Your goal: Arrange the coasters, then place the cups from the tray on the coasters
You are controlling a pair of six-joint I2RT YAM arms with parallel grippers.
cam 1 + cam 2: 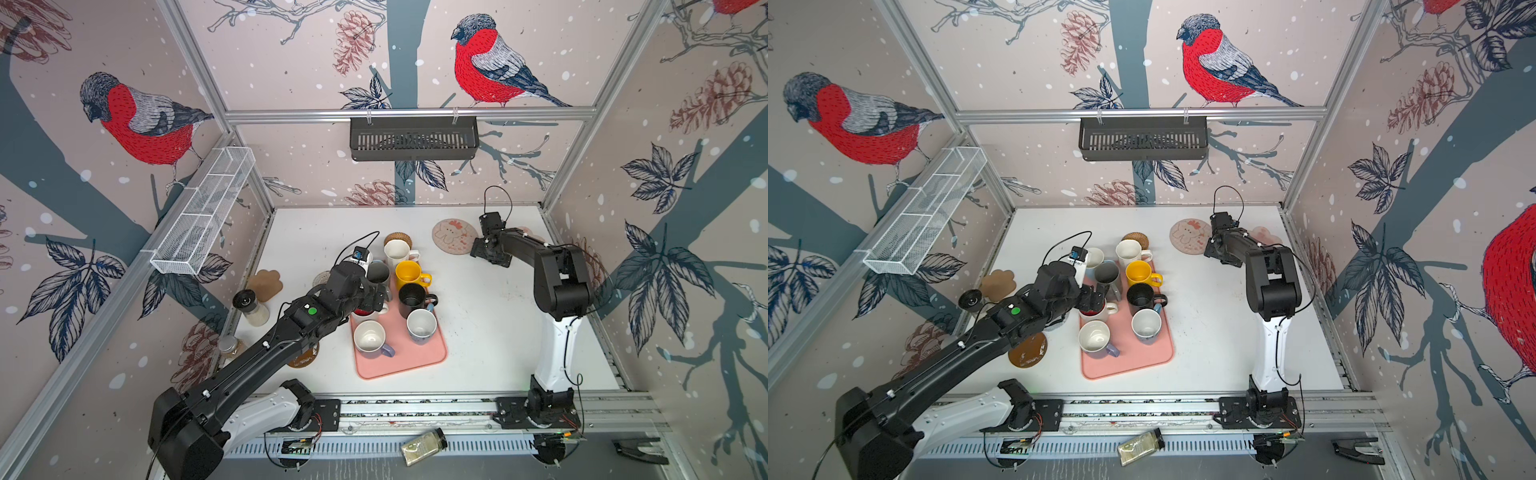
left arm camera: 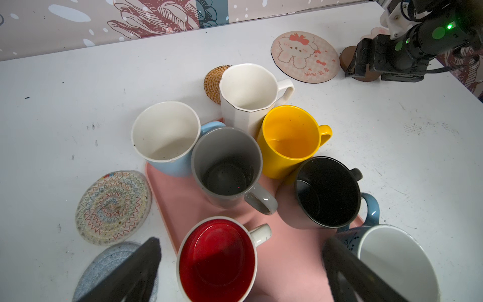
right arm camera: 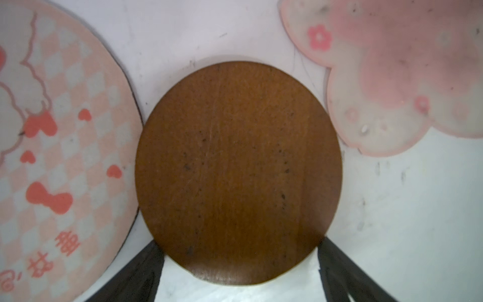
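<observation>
tray [image 1: 415, 359]: long axis near-to-far | yellow cup [image 1: 408, 274]: handle right, both top views

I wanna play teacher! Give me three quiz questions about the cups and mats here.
1. True or false: the round dark brown wooden coaster lies between the big round pink cartoon coaster and the pink flower-shaped coaster.
2. The white handled mug nearest the left gripper is what colour inside? A red, B green, C blue.
3. Which mug stands between the yellow handled mug and the blue handled mug?
Key: 1 true; 2 A; 3 the black handled mug.
</observation>
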